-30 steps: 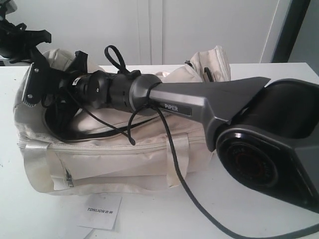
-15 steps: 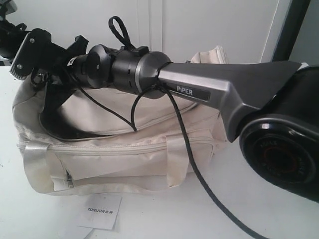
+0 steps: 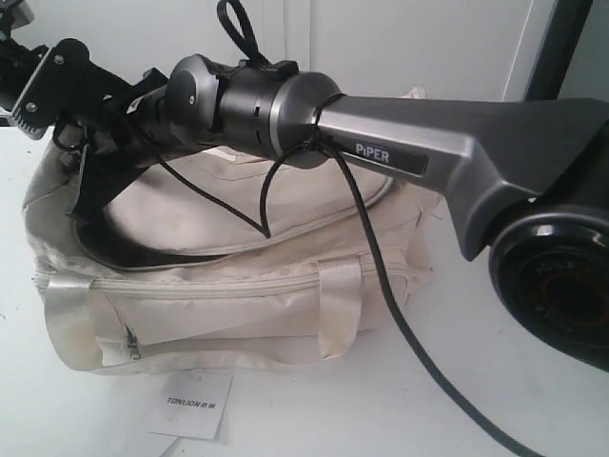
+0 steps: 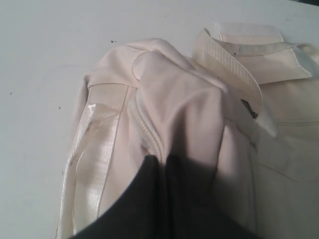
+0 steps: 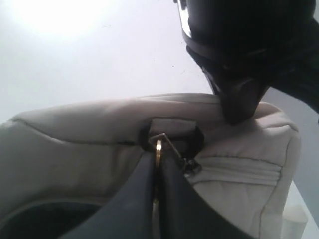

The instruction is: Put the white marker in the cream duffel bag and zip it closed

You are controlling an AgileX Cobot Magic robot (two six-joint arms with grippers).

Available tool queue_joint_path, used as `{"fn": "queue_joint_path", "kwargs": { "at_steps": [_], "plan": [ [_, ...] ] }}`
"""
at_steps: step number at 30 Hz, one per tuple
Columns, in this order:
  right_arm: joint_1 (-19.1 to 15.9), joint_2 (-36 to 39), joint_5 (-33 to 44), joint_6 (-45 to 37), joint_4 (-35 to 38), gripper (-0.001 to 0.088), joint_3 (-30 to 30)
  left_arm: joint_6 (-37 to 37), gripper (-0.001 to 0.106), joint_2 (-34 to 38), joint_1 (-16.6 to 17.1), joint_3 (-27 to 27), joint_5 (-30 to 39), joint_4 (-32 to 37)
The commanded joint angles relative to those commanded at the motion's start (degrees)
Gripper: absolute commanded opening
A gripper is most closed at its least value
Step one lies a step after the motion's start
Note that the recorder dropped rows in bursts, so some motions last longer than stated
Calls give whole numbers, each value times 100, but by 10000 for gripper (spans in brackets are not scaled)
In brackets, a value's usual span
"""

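a white worktop [image 3: 314, 424] is filling the scene and running back to a white wall. the right arm [image 3: 428, 157], a thick grey and black limb marked "piper", is reaching from the right side across to the left end of the cream duffel bag [image 3: 219, 305]. the bag is lying lengthwise over the left and middle of the worktop, with its long front side facing the exterior camera. its curved top flap [image 3: 171, 214] is standing partly open, showing a strip of black lining [image 3: 124, 257] along the front of the opening. two shiny cream strap handles [image 3: 340, 305] are running down the front, with the front pocket zip [image 3: 190, 286] stretching between them. a black cable [image 3: 381, 295] is hanging from the right arm, crossing the bag's front and trailing onto the worktop. the left gripper [image 4: 162, 167] is pressing its two dark fingers together on a fold of the bag's fabric beside the zip, at one end of the bag. the right gripper [image 5: 158, 160] is pinching tight on the small brass zip pull [image 5: 158, 145], just beside a black end ring [image 5: 197, 135]. a white paper card [image 3: 190, 404] printed "tonlion" is lying flat on the worktop just in front of the bag. the white marker is not showing in any view.
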Motion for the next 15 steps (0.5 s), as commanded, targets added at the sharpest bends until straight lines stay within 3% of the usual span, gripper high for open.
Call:
{"fn": "queue_joint_path", "kwargs": {
  "at_steps": [15],
  "plan": [
    [0,-181,542,100,0,0,0,0,7,0,0,0,0,0]
  ]
}}
